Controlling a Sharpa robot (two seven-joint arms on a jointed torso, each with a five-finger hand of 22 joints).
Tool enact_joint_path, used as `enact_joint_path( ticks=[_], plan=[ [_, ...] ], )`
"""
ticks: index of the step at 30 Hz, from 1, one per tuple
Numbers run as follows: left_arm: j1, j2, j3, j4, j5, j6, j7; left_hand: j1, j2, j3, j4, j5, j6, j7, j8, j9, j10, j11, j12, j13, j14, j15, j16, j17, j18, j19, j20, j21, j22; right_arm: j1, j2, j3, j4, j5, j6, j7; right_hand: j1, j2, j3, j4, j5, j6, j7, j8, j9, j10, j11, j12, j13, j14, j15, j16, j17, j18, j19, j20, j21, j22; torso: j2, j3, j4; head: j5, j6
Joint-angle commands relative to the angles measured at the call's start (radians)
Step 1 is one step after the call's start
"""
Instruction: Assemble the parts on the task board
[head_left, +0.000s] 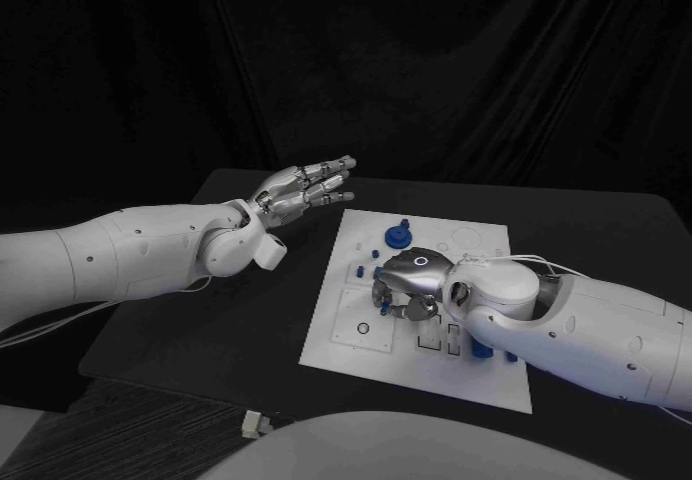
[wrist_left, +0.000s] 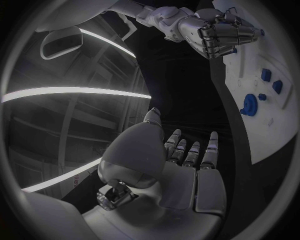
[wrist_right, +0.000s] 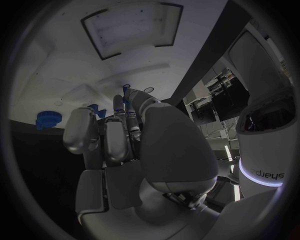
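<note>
Left hand (head_left: 306, 187) spread, holding nothing; right hand (head_left: 411, 285) curled over task board (head_left: 483, 238), grip unclear.

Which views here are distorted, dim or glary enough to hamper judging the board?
Head view: dim and undistorted; the right hand covers the middle of the white board. Left wrist view: fisheye bends the board's edge; bright light strips glare beyond the open left hand. Right wrist view: a black-outlined rectangle on the white board; a blue gear-like part stays readable.

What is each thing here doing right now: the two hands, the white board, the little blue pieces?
left hand: raised off the table beside the board, fingers apart, holding nothing.
right hand: fingers curled down over the board; whether it holds a part, cannot tell.
task board: flat on the table.
blue gear part: on the board, untouched.
</note>
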Motion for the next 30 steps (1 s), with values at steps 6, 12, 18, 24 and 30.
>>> enact_joint_path(
  ticks=[6,12,18,24,30],
  plan=[
    [-0.002,-0.001,0.001,0.001,0.008,0.011,0.099,0.005,0.008,-0.002,0.005,0.001,0.005,0.005,0.006,0.001,0.002,0.008,0.003,-0.001,-0.005,-0.004,0.002,0.0,0.017,-0.002,0.001,-0.002,0.003,-0.006,0.003,0.001,-0.005,-0.006,0.017,-0.01,0.01,-0.001,0.005,-0.002,0.007,-0.002,0.007,-0.006,0.001,0.008,-0.001,-0.006,0.0,0.007,0.005,-0.001,-0.002,0.016,-0.001,0.003,-0.005,0.149,0.0,0.0001,-0.0002,0.004,0.0],
    [-0.002,-0.001,0.001,0.0,0.008,0.012,0.097,0.005,0.008,-0.002,0.005,0.001,0.005,0.005,0.006,0.001,0.002,0.008,0.003,-0.001,-0.005,-0.004,0.002,0.0,0.017,-0.002,0.001,-0.002,0.004,-0.007,0.004,0.001,-0.005,-0.006,0.026,-0.01,0.01,-0.001,0.006,-0.003,0.007,-0.003,0.008,-0.007,0.0,0.007,0.0,-0.008,0.0,0.006,0.005,-0.003,-0.004,0.017,-0.002,0.003,-0.009,0.148,0.0,0.0005,0.0002,0.003,0.0],
    [-0.002,0.0,0.001,-0.003,0.008,0.013,0.094,0.006,0.009,-0.002,0.004,0.002,0.007,0.005,0.006,0.002,0.002,0.008,0.002,-0.001,-0.005,-0.004,0.002,0.0,0.017,-0.001,0.001,-0.002,0.005,-0.007,0.003,0.001,-0.004,-0.006,0.032,-0.012,0.008,-0.001,0.009,-0.004,0.007,-0.005,0.009,-0.01,-0.001,0.005,0.002,-0.011,-0.001,0.005,0.006,-0.004,-0.006,0.017,-0.004,0.004,-0.011,0.148,0.0,0.0,-0.0004,0.002,0.0],
    [-0.002,0.0,0.001,-0.003,0.008,0.015,0.092,0.006,0.009,-0.002,0.004,0.002,0.007,0.005,0.006,0.002,0.001,0.008,0.002,-0.001,-0.005,-0.004,0.002,0.0,0.018,0.0,0.001,-0.001,0.006,-0.007,0.003,0.001,-0.003,-0.006,0.04,-0.013,0.007,-0.002,0.009,-0.005,0.007,-0.006,0.01,-0.012,-0.001,0.004,0.002,-0.012,-0.001,0.004,0.007,-0.005,-0.007,0.017,-0.005,0.004,-0.013,0.147,0.0,0.0004,-0.0002,0.001,0.0],
    [-0.002,-0.001,0.001,-0.003,0.008,0.014,0.091,0.006,0.01,-0.001,0.005,0.002,0.009,0.006,0.006,0.002,0.001,0.008,0.002,-0.001,-0.005,-0.004,0.002,0.0,0.018,0.001,0.001,-0.001,0.008,-0.008,0.002,0.001,0.0,-0.006,0.043,-0.014,0.006,-0.002,0.01,-0.005,0.007,-0.007,0.011,-0.013,-0.002,0.003,0.003,-0.013,-0.002,0.003,0.008,-0.005,-0.008,0.018,-0.006,0.005,-0.015,0.147,0.0,-0.0001,-0.0004,0.004,0.0]
  ],
)
